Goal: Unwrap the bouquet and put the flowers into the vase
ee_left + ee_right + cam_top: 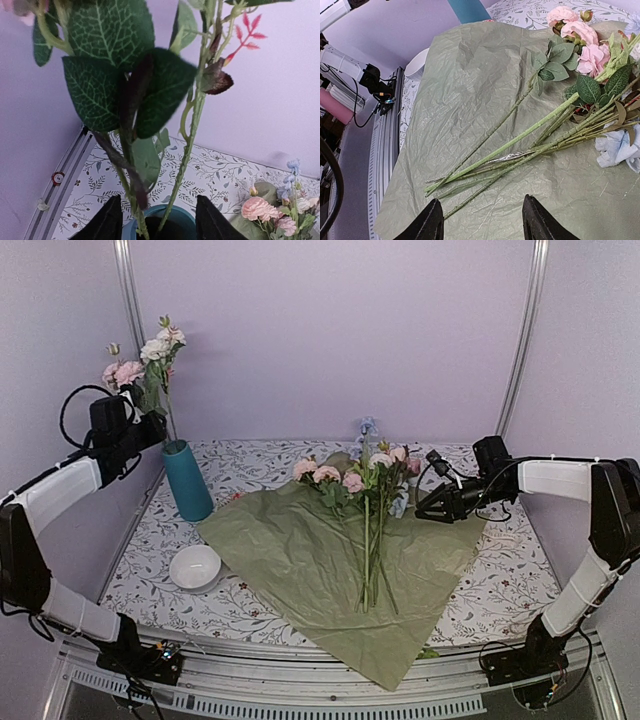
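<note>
The teal vase (188, 480) stands at the left of the table with two leafy flower stems (187, 150) upright in it, their pink and cream heads (150, 355) high above. My left gripper (160, 222) is open just over the vase rim (170, 210), its fingers on either side of the stems and apart from them. The bouquet lies unwrapped: loose flowers (370, 490) rest on the spread olive-green sheet (320, 570). My right gripper (485, 225) hovers open over the sheet, just short of the long green stems (520, 145); in the top view it (425, 508) is right of the flower heads.
A white round bowl (195, 567) sits by the sheet's left corner, in front of the vase. The sheet overhangs the table's near edge. Lilac walls close the back and both sides. The tablecloth (500, 580) has a leaf pattern.
</note>
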